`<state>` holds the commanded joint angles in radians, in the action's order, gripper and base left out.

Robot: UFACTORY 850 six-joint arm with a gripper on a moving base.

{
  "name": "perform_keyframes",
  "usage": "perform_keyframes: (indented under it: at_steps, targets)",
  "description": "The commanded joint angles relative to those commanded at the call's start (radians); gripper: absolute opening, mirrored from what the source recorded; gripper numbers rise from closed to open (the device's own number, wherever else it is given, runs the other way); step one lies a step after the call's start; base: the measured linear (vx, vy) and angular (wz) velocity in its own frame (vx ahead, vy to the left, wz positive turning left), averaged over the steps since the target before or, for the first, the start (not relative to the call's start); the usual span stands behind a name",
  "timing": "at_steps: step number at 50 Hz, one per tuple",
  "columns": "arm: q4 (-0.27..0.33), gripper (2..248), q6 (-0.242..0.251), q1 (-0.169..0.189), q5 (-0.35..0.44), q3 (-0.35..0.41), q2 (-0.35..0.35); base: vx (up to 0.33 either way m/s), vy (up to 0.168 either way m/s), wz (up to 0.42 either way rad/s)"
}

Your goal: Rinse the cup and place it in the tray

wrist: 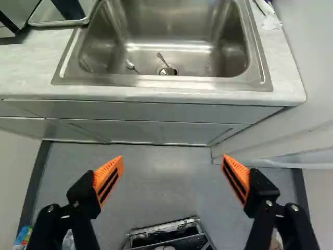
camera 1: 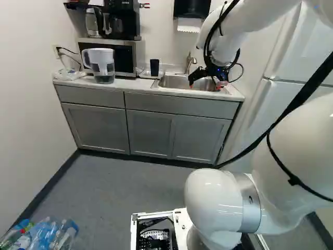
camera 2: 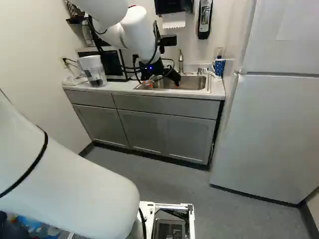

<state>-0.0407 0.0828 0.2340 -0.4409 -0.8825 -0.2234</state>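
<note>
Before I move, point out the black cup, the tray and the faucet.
Black cup (camera 1: 154, 67), left base view, its side wall.
Tray (wrist: 60, 23), wrist view, near rim.
Faucet (camera 2: 181, 60), right base view, its body.

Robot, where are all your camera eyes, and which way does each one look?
Left base view: on my base, behind and left of my arm, looking ahead and a little down at the sink; arm on the right.
Right base view: behind and right of the arm, looking ahead and down too, toward the sink and fridge; arm on the left.
Wrist view: on my wrist, looking along the gripper at the sink and floor; both fingers show.
Shared: both base views show one pitcher; all three show one sink.
</note>
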Motion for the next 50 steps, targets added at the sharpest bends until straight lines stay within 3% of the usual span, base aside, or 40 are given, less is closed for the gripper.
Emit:
perform_keyframes:
  at_steps: [27,50]
  targets:
    - [0.0,247,-0.001,-0.002,0.011,0.006,0.0,0.004,0.0,0.0]
    - [0.002,247,-0.005,-0.013,0.076,0.046,-0.003,0.0,0.0,0.0]
